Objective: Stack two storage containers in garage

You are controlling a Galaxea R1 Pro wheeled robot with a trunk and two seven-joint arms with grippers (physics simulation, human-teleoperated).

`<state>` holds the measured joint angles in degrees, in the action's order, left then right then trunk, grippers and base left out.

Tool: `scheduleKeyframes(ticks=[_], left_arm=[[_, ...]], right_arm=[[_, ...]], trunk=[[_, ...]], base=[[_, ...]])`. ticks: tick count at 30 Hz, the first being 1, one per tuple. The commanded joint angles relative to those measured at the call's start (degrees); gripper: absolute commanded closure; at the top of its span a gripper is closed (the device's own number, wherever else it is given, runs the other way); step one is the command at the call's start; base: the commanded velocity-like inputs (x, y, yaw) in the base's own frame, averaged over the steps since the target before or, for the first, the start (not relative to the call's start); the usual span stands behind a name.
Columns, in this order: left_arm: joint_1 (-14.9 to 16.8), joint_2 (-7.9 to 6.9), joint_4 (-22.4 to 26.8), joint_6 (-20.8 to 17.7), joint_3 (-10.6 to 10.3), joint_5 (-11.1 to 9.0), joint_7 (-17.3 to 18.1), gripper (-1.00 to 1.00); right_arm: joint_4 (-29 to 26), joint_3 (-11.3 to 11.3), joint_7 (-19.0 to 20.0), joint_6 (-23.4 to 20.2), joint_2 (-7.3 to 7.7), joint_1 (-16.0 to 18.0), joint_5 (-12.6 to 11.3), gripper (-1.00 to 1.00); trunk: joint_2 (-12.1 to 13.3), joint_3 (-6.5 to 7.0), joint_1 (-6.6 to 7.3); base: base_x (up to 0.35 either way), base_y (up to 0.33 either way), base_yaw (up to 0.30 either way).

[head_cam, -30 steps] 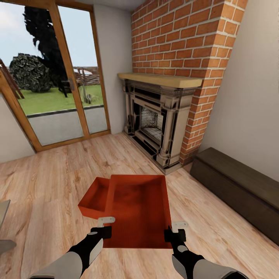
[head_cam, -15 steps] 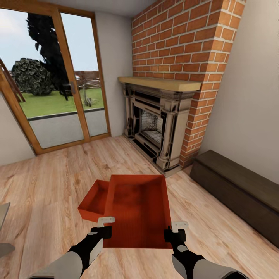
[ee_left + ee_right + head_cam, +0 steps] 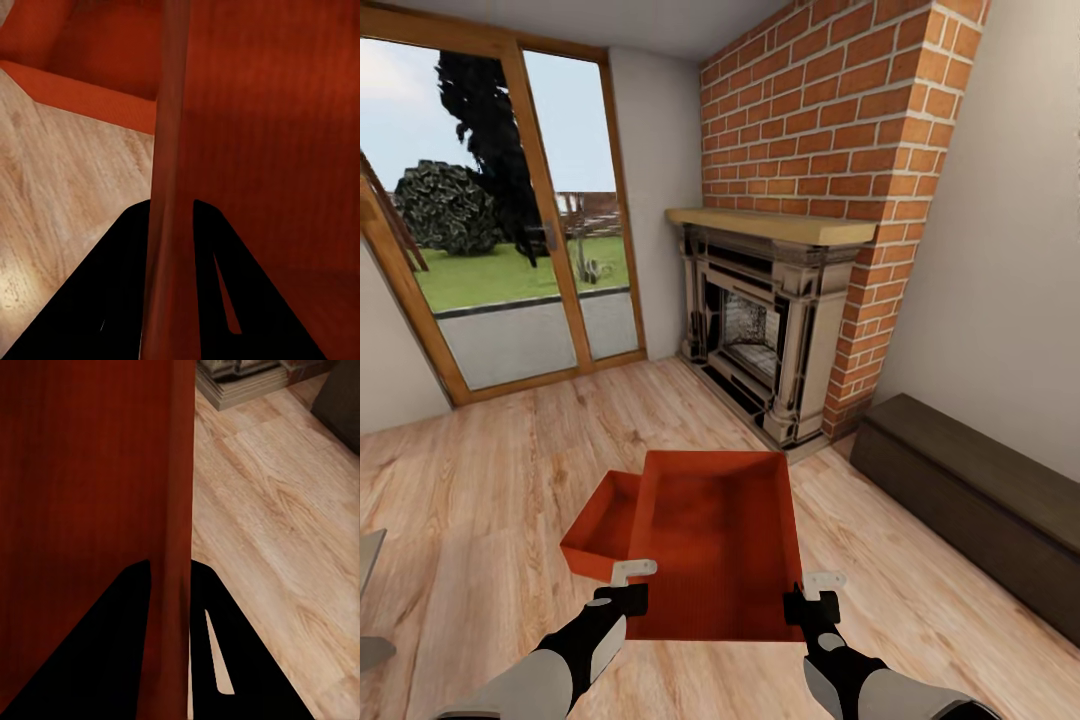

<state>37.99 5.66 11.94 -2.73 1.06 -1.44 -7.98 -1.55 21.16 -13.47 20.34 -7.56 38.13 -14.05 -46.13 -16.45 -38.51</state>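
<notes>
Left end effector (image 3: 622, 590) and right end effector (image 3: 807, 597) each clamped on side wall of upper red-orange open-top plastic bin (image 3: 715, 545). Second matching bin (image 3: 600, 523) partly beneath. Both over living-room light wood-plank floor (image 3: 510, 470). Garage transport, stacking remain.

Living room: brick fireplace (image 3: 765, 320)

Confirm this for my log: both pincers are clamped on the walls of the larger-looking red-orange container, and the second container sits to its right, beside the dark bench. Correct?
Not quite. The second container sits to the left of the held container, on the glass-door side, away from the dark bench; the head view shows it. The left pincer and right pincer do clamp the held container's side walls.
</notes>
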Motion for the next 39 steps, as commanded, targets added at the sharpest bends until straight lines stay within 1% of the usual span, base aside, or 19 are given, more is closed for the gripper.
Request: scheduleKeyframes(ticks=[1, 9, 13, 39], left_arm=[[0.0, -0.21, -0.1, -0.3, 1.0, 0.1, -1.7, 1.00], [0.0, -0.21, -0.1, -0.3, 1.0, 0.1, -1.7, 1.00], [0.0, -0.21, -0.1, -0.3, 1.0, 0.1, -1.7, 1.00], [0.0, -0.14, -0.2, -0.3, 0.9, 0.1, -1.7, 1.00]], right_arm=[[-0.1, -3.1, -0.4, 0.7, 0.00, 0.1, -0.8, 1.00], [-0.1, -3.1, -0.4, 0.7, 0.00, 0.1, -0.8, 1.00], [-0.1, -3.1, -0.4, 0.6, 0.00, 0.1, -0.8, 1.00], [-0.1, -3.1, -0.4, 0.5, 0.00, 0.1, -0.9, 1.00]], trunk=[[-0.1, 0.03, -0.01], [-0.1, 0.75, -0.01], [-0.1, 0.86, -0.01], [-0.1, 0.88, -0.01]], base=[[0.000, 0.000, 0.000], [-0.002, 0.000, 0.000], [-0.120, 0.000, 0.000], [-0.328, 0.000, 0.000]])
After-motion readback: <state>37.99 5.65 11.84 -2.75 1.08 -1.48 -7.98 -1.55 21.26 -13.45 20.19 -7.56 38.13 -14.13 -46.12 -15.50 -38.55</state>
